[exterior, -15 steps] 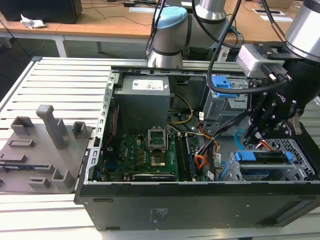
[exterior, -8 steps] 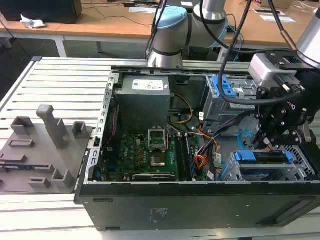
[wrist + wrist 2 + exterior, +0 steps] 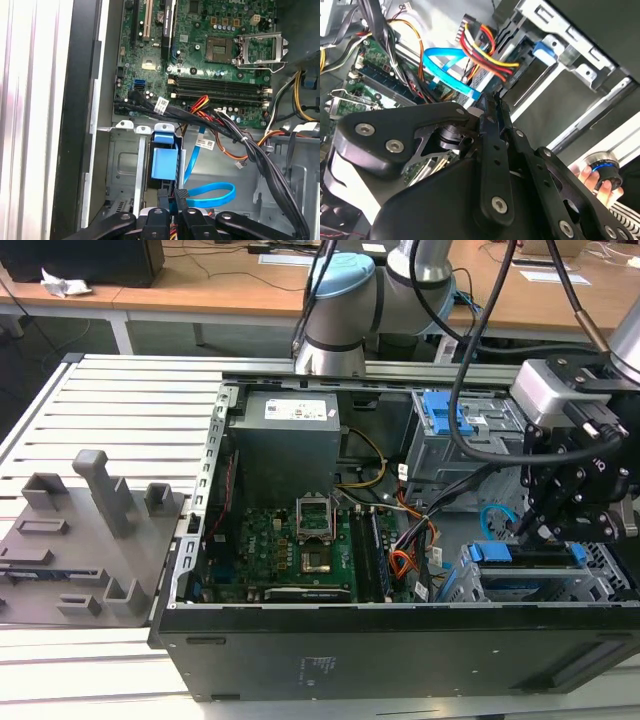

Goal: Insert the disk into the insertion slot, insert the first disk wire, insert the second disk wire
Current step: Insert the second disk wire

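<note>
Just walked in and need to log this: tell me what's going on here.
The robot arm's end effector hangs inside the open computer case, just above the disk, whose blue carrier appears seated in the insertion slot. The looping light-blue second disk wire and the multicoloured first disk wire lie close by; whether either is plugged in is unclear.

A robotics lab or electronics workshop. An open computer case (image 3: pixel 400 640) lies on a ribbed aluminium table (image 3: pixel 130 400) in the middle of the exterior view. A grey fixture block (image 3: pixel 85 540) sits at lower left, wooden desks (image 3: pixel 220 285) cross the top, and a robot arm (image 3: pixel 345 300) stands at upper centre.
</note>
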